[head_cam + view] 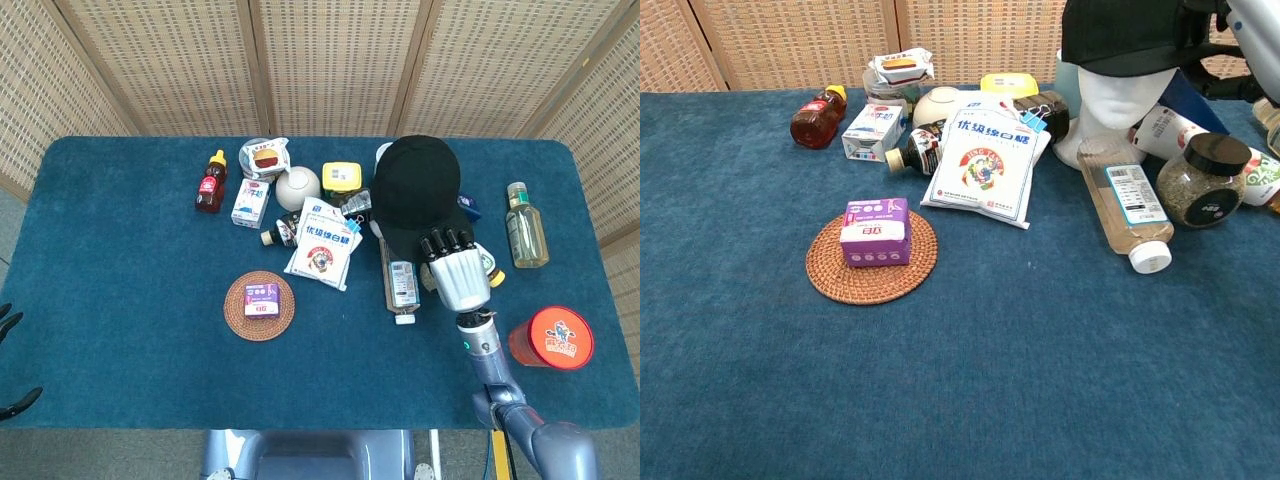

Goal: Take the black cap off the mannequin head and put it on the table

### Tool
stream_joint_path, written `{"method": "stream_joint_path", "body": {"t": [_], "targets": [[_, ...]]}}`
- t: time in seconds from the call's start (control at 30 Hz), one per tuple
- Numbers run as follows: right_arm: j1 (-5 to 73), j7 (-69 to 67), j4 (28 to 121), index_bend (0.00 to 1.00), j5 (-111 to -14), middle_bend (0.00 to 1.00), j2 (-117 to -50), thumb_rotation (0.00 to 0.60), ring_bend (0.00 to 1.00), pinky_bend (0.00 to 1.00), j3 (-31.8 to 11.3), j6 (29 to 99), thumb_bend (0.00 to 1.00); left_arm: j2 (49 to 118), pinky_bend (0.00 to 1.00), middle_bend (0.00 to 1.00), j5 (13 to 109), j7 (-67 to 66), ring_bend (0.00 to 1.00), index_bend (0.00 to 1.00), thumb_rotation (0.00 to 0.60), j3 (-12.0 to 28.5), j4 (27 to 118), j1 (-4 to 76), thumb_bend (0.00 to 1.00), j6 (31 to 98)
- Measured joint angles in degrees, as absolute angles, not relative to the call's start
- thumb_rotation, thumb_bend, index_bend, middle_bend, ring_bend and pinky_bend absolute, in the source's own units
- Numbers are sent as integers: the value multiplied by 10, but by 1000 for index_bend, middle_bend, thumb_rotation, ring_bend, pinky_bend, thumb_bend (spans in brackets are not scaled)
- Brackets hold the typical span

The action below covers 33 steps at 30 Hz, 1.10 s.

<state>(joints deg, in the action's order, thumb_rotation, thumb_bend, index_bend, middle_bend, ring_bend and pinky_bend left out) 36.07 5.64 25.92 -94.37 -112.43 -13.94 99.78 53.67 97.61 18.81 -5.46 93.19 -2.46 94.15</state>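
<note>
The black cap (417,186) is shown seated on the white mannequin head (1118,104), its brim pointing toward the near edge of the table (120,300); it is plain, dark and soft-looking, with no logo visible. The right robot hand (457,268) is placed at the brim, fingers curled over its edge, though whether the brim is actually pinched cannot be told from either view. The left robot hand (8,325) is barely visible, well away from the cap, and its state cannot be told. Risks are judged as follows: if the cap is pulled sideways rather than lifted, the mannequin head may be tipped over; the dark-lidded jar (1206,180) and the clear bottle (1124,201), both just beside the mannequin head, may be knocked by the wrist; a shallow hold on the brim may slip.
</note>
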Motion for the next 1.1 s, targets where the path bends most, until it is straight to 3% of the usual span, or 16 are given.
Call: {"method": "stream_joint_path", "body": {"t": [0.47, 0.77, 1.1], "targets": [[427, 109, 340, 710, -927, 654, -1092, 600, 623, 747, -163, 1003, 624, 533, 0, 0, 976, 191, 0, 38, 600, -55, 932, -23, 158, 939], [488, 192, 402, 717, -894, 665, -1046, 600, 633, 756, -209, 947, 625, 530, 0, 0, 975, 205, 0, 38, 600, -56, 926, -22, 159, 937], [564, 241, 384, 720, -873, 671, -1021, 600, 635, 758, -237, 891, 624, 528, 0, 0, 959, 208, 0, 38, 600, -51, 936, -16, 158, 922]]}}
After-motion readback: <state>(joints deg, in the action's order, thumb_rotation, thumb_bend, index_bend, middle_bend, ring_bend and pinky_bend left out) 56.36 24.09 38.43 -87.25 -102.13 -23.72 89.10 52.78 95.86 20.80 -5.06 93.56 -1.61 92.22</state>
